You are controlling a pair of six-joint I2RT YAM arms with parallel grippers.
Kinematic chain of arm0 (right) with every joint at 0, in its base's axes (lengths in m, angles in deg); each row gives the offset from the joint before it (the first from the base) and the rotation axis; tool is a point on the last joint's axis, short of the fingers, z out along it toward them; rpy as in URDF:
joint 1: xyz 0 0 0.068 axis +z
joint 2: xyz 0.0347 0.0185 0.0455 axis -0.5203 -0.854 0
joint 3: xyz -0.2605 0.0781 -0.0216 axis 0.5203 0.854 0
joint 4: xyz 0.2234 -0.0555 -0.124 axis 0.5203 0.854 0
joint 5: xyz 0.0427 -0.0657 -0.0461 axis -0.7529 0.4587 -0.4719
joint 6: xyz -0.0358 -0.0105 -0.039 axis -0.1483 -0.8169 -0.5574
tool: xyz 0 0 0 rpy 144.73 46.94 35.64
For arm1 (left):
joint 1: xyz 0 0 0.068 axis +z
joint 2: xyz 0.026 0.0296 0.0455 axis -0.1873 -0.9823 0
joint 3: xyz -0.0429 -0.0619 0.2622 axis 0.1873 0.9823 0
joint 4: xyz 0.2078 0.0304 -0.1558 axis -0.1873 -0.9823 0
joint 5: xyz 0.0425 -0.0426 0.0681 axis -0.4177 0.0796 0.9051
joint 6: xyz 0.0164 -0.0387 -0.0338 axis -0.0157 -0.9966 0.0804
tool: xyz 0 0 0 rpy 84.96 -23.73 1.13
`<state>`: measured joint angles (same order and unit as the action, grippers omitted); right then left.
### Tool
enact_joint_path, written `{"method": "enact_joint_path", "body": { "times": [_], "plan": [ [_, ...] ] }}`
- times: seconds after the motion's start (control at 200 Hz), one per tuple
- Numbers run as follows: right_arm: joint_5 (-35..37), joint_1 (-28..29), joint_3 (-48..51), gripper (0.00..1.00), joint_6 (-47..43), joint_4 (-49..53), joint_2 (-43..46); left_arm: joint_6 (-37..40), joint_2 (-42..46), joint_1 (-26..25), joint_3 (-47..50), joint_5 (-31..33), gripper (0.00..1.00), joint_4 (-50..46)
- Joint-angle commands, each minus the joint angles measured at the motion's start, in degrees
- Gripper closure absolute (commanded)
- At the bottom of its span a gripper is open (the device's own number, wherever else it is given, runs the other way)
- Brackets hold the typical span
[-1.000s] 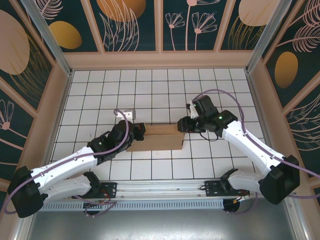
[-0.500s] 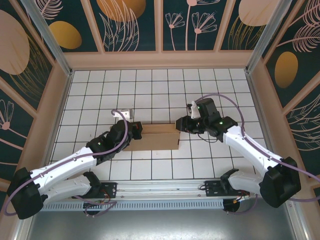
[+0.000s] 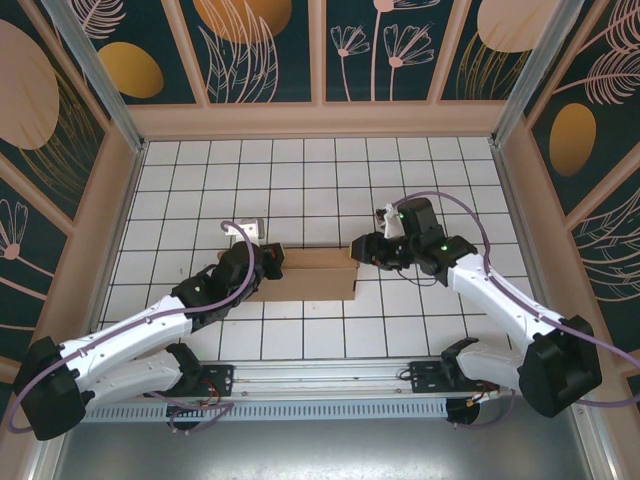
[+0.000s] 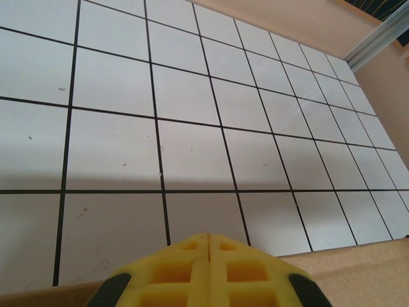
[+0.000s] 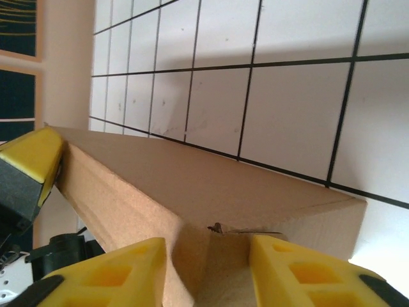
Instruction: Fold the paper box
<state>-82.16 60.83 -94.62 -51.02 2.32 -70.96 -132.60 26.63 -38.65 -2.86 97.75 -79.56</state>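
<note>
The paper box [image 3: 310, 276] is a brown cardboard shape lying on the white tiled floor between the two arms. My left gripper [image 3: 272, 262] sits at its left end, fingers shut tip to tip [image 4: 209, 238] over the cardboard's edge [image 4: 364, 265], with nothing visible between them. My right gripper [image 3: 358, 252] is at the box's right end. In the right wrist view its yellow fingers [image 5: 128, 272] stand apart, straddling the box's end panel [image 5: 217, 256]. The long brown side [image 5: 128, 192] runs away toward the left gripper's yellow finger [image 5: 32, 160].
Tan walls [image 3: 100, 220] enclose the tiled floor [image 3: 300, 170] on three sides. A metal rail [image 3: 320, 375] with the arm bases runs along the near edge. Open tiles lie behind the box and to its sides.
My right gripper has shifted a little left and the box's right end has moved with it. The left arm has barely moved.
</note>
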Motion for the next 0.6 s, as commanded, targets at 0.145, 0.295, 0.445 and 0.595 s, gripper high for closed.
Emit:
{"method": "enact_joint_path", "body": {
  "times": [0.145,0.295,0.445,0.595],
  "plan": [
    [15.7,5.6,-12.9,0.45,-13.3,12.9,2.4,-0.4,-0.8,-0.7,2.9,-5.0,1.00,-4.2],
    [33.5,17.6,-16.8,0.60,-18.0,11.6,-0.4,-0.4,-0.7,-0.7,2.9,-5.2,1.00,-3.9],
    [37.8,23.8,-19.6,0.70,-18.4,7.1,-7.8,-0.4,-0.2,-0.7,2.9,-5.0,1.00,-4.2],
    [39.0,27.0,-20.2,0.76,-18.7,2.6,-12.9,-0.6,0.6,-0.7,3.0,-4.6,1.00,-4.6]
  ]
}}
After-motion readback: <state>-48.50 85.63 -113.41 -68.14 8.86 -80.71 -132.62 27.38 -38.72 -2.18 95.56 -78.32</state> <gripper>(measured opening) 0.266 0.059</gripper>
